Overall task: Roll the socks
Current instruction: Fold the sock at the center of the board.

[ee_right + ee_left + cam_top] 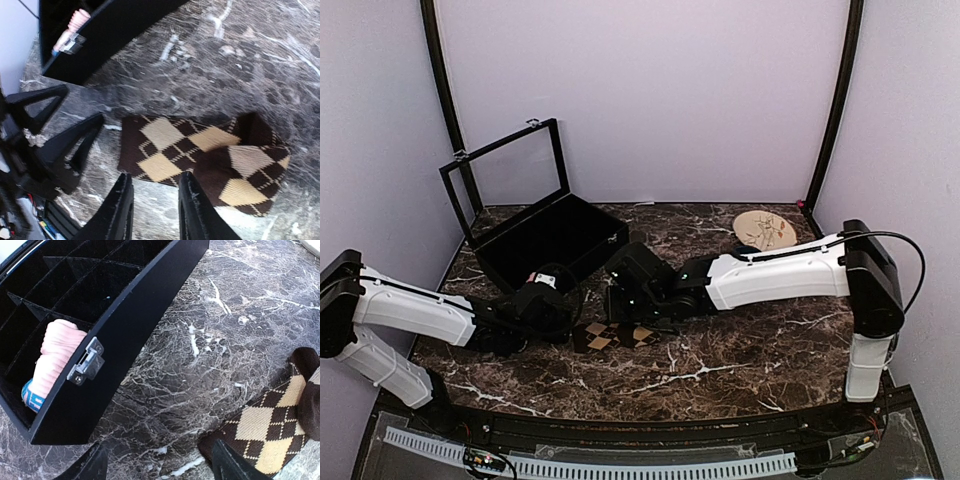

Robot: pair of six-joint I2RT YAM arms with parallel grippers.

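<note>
Dark brown fabric argyle sock (200, 155) w/ tan-and-brown diamonds lies flat on the dark marble table (740, 350), centre-front, betw. the two arms. Its long axis runs L–R across the table, and one end looks doubled over. R gripper (154, 192) hangs right at the sock's long edge, fingers parted a little w/ only marble betw. them, holding nothing. Its closing line runs along the sock's length, so a pinch at that edge prob. needs no big wrist turn. L gripper (160, 455) is spread wide & empty, just off the sock's L end, w/ the sock to its fwd-right. R arm is the nearer, by my read. Containers: black rectangular box (125, 340) w/ inner dividers & lid up sits at back L. A soft ribbed pink sock (57, 347) is bundled in a front compartment by the metal latch (85, 360); the other cells in view look empty. So approx. one sock is done & the argyle sock is left to roll.
</note>
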